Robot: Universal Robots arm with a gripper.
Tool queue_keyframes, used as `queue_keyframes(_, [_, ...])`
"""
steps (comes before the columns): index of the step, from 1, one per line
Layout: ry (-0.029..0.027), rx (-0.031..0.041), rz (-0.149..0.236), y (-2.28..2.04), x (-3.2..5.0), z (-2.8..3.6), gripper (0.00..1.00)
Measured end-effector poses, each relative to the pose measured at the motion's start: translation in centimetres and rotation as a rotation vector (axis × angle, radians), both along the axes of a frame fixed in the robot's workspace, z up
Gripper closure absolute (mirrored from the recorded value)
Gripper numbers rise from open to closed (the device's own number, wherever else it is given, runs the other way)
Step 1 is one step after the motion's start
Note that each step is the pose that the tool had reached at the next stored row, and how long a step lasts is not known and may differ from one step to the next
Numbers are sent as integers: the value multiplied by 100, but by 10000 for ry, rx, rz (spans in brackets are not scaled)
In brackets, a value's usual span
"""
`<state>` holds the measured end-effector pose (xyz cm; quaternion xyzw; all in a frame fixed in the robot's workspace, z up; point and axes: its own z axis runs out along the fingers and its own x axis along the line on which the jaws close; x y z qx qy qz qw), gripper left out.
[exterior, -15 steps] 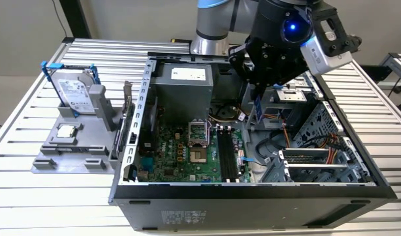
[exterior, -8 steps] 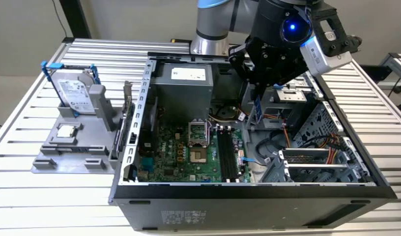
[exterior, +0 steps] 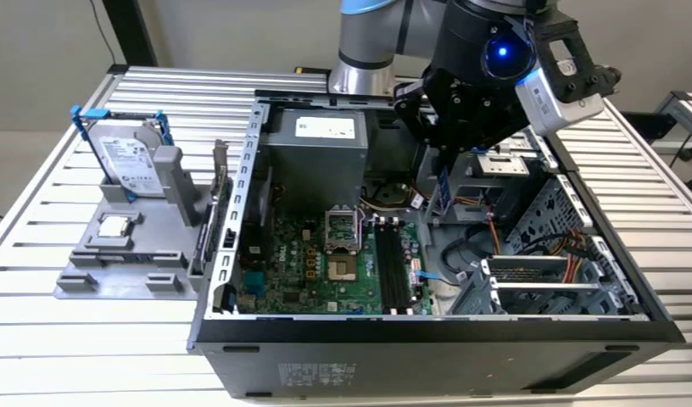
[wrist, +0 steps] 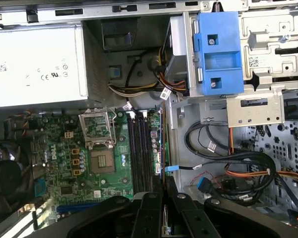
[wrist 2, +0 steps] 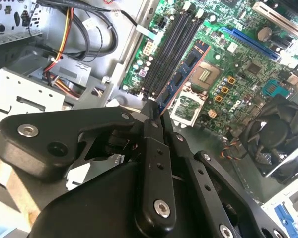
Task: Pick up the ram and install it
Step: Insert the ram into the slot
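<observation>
My gripper [exterior: 444,159] hangs over the open computer case [exterior: 247,186], shut on the ram [exterior: 444,193]. The ram is a long, narrow board that hangs down on edge from the fingers, above the case floor. It sits a little to the exterior view's right of the black memory slots [exterior: 395,263] on the green motherboard [exterior: 306,263]. In the second wrist view the ram [wrist 2: 183,73] runs out from the gripper [wrist 2: 156,108] alongside the memory slots [wrist 2: 175,43]. In the first wrist view the ram [wrist: 163,148] is a thin edge beside the memory slots [wrist: 141,148], above the gripper [wrist: 164,192].
A silver hard drive [exterior: 131,161] in a blue-handled frame and a small processor chip [exterior: 116,225] rest on a grey holder at the exterior view's left. Inside the case are the power supply [exterior: 323,140], the open processor socket [exterior: 340,233], loose cables [exterior: 471,250] and a metal drive cage [exterior: 549,237].
</observation>
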<state>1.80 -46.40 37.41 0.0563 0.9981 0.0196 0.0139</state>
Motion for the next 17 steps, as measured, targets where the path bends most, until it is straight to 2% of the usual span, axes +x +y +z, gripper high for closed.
queue_keyframes(5, [7, -25, 0, 2, 6, -36, 100])
queue_keyframes(9, [67, -100, 3, 4, 17, -56, 100])
queue_keyframes(17, [87, -111, 3, 11, 22, -117, 100])
